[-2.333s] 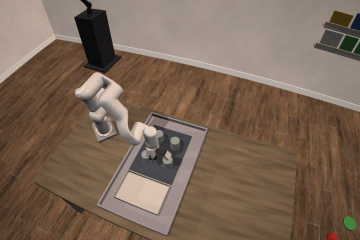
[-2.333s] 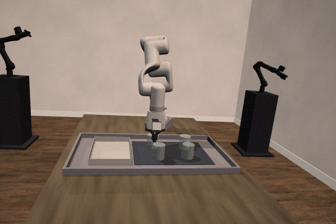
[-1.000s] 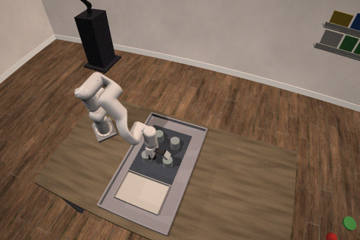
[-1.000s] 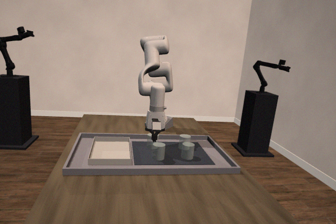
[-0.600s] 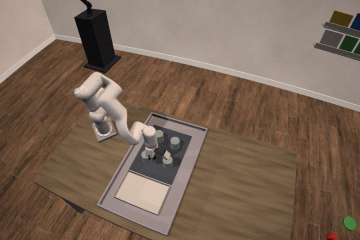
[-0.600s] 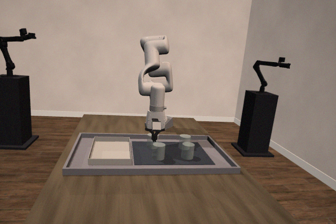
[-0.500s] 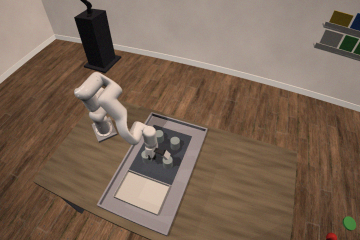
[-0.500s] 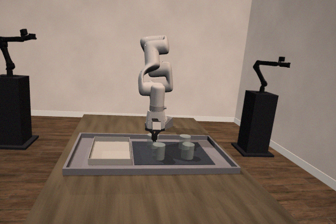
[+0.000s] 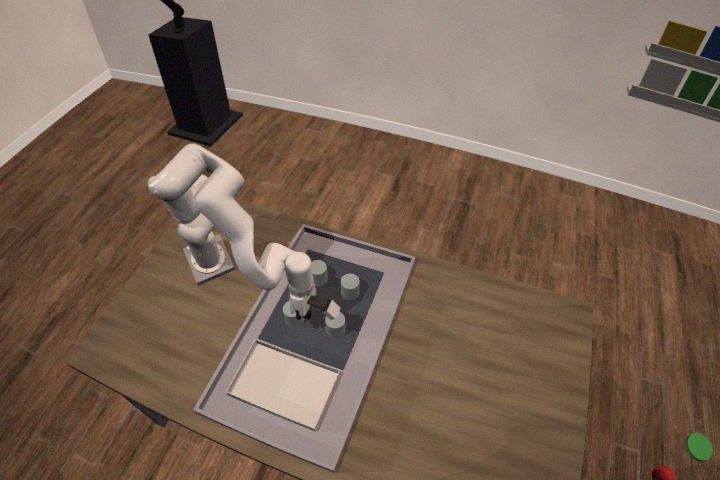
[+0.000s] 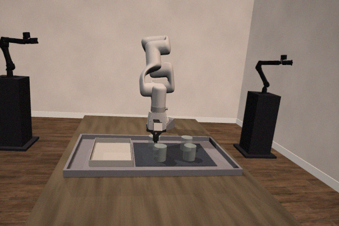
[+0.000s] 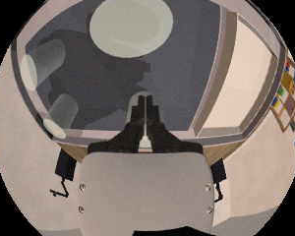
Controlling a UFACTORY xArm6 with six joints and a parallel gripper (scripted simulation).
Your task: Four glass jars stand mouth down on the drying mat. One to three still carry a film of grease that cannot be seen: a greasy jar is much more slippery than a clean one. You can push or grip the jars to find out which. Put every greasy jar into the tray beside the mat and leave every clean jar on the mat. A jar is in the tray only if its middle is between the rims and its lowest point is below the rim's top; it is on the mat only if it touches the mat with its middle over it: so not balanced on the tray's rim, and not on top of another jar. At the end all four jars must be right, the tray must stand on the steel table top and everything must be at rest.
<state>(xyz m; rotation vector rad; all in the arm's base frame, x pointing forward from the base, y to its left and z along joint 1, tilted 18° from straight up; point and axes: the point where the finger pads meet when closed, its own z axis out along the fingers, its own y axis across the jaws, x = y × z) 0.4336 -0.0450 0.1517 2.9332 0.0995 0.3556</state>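
- While pinched fully together on nothing, serves only as a blunt poker: claw, hanging low over the drying mat among the four jars.
- Straight ahead of the fingertips, on the side away from the arm's base: nearest jar, close but apart, no contact visible.
- Stands mouth down, long axis upright, flat base showing as a pale disc in the wrist view.
- Just behind the claw, toward the base: second jar, partly hidden by the wrist.
- Off to one side of the claw, farther out on the mat: two more jars.
- Off to the opposite side: tray, beside the mat, no jar in it.
- Probably calls for a short backward nudge at the second jar; cannot tell whether the tips sit below its top.
- No brand, label or legible writing anywhere; only plain coloured panels on a wall shelf.
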